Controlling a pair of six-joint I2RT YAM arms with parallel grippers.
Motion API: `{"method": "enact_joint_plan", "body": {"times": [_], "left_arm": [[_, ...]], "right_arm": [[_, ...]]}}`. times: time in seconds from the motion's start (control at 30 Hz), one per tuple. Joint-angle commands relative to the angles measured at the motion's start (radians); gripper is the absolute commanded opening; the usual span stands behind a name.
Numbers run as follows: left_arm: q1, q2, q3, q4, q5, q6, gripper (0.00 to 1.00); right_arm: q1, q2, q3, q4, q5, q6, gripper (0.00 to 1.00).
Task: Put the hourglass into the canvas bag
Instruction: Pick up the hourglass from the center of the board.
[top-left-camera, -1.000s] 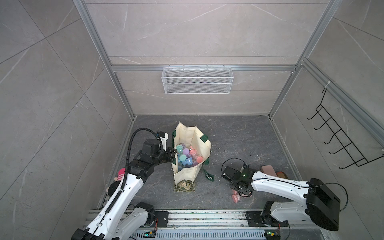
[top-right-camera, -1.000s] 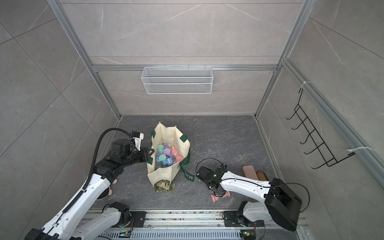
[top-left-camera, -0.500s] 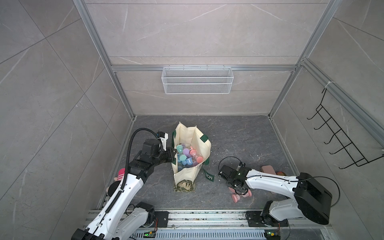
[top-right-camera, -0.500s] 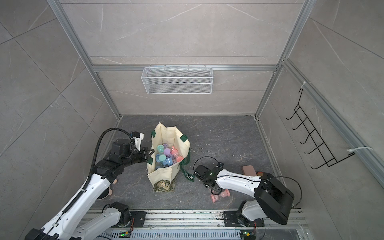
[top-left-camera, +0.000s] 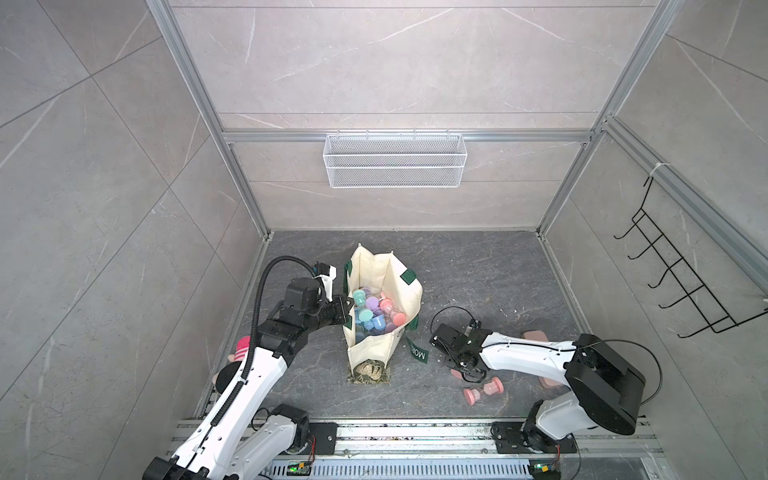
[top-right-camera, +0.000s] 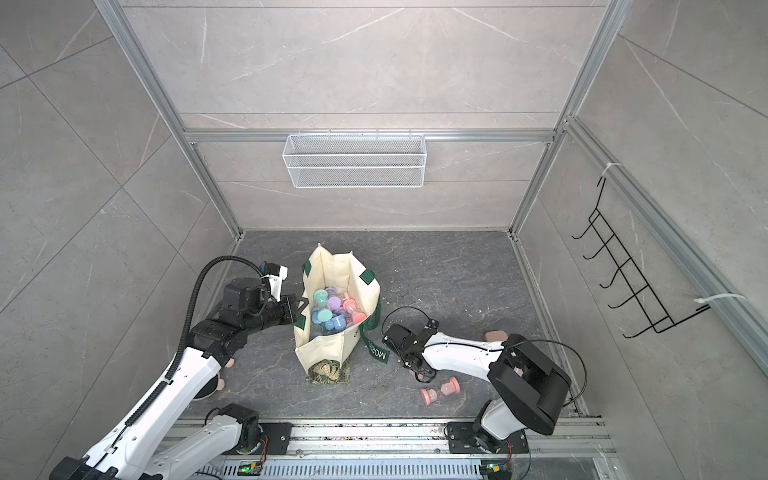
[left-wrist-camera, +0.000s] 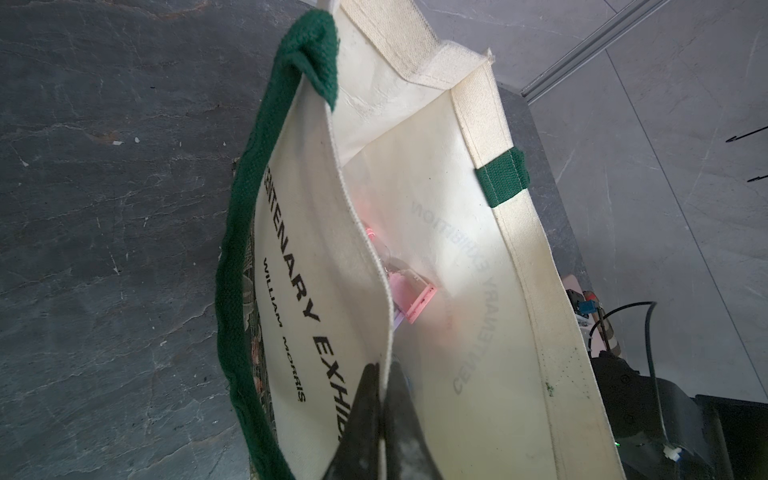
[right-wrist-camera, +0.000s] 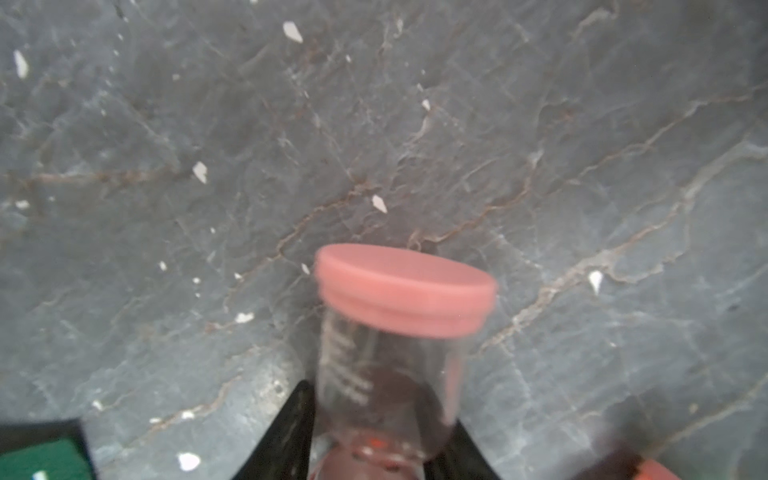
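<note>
The dark grey stone-patterned surface (top-left-camera: 478, 270) carried every loose item, and a white wire basket (top-left-camera: 395, 162) hung on the back wall above it. The canvas bag (top-left-camera: 370, 349) stood upright near the middle with its mouth open. Both top views showed it part filled with a heap of hourglasses (top-right-camera: 334, 309) capped in teal, purple, blue and pink, whereas the left wrist view showed only one pink cap of them past the bag's near wall (left-wrist-camera: 457, 208). The left tool (top-left-camera: 345, 309) met the bag's rim on the robot's left. The left wrist view alone made the grip plain: the left tool (left-wrist-camera: 380, 370) was closed, pinching the canvas edge between its two dark fingers. The right tool (top-left-camera: 467, 372) was low over the surface to the robot's right of the bag, near the green tag (top-left-camera: 417, 352). In the top views only a pink end of the hourglass (top-left-camera: 455, 374) showed beside it. The blurred right wrist view showed the clear body and pink cap of that hourglass (right-wrist-camera: 405, 286) between the jaws of the right tool (right-wrist-camera: 380, 405), which pressed against both its sides, so it remained outside the bag. A second hourglass (top-right-camera: 440, 391), also pink, lay on its side just beside the right tool.
</note>
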Motion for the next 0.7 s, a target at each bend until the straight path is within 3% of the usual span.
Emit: {"method": "enact_joint_plan", "body": {"times": [0.0, 0.23, 0.67], "left_arm": [[-0.002, -0.023, 0.001, 0.01, 0.039, 0.015, 0.0], [-0.002, -0.024, 0.0, 0.01, 0.038, 0.015, 0.0], [-0.002, -0.022, 0.004, 0.01, 0.037, 0.018, 0.0]], "right_arm": [[-0.004, 0.067, -0.055, 0.006, -0.117, -0.032, 0.3], [-0.005, -0.004, -0.005, -0.077, -0.069, -0.064, 0.23], [-0.004, -0.281, 0.161, -0.267, 0.061, -0.15, 0.08]]}}
